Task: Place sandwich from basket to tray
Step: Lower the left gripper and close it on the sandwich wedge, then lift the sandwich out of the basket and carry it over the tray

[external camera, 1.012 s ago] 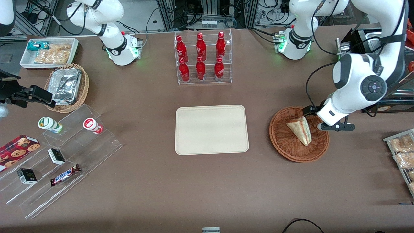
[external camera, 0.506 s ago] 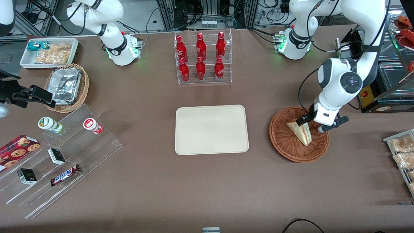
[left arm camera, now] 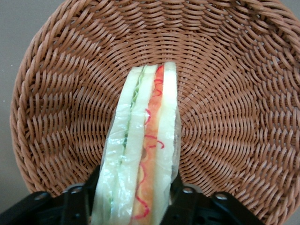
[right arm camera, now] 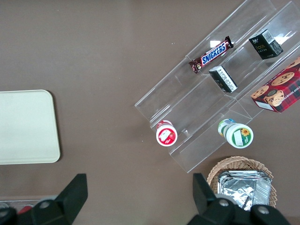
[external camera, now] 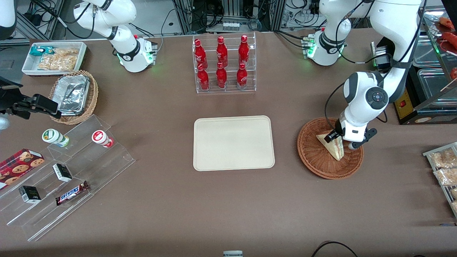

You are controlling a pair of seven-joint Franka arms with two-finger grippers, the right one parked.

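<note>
The sandwich (external camera: 334, 147), a pale wrapped wedge with a red and pink filling, lies in the round reddish-brown wicker basket (external camera: 314, 157) toward the working arm's end of the table. My left gripper (external camera: 339, 140) is down in the basket, one finger against each side of the sandwich's wide end, shut on it. In the left wrist view the sandwich (left arm camera: 145, 136) runs out from between the black fingers (left arm camera: 95, 180) over the basket's weave (left arm camera: 225, 93). The cream-beige tray (external camera: 234, 142) lies flat mid-table and also shows in the right wrist view (right arm camera: 23, 126).
A clear rack of red bottles (external camera: 223, 64) stands farther from the front camera than the tray. Packets on a tray (external camera: 444, 167) lie beside the basket at the table's edge. Clear stepped shelves with snacks (external camera: 68, 171) and a lighter foil-tray basket (external camera: 75, 94) sit toward the parked arm's end.
My left arm has swung in and lowered over the basket. The gripper has come down from beside the sandwich onto its wide end and closed around it.
</note>
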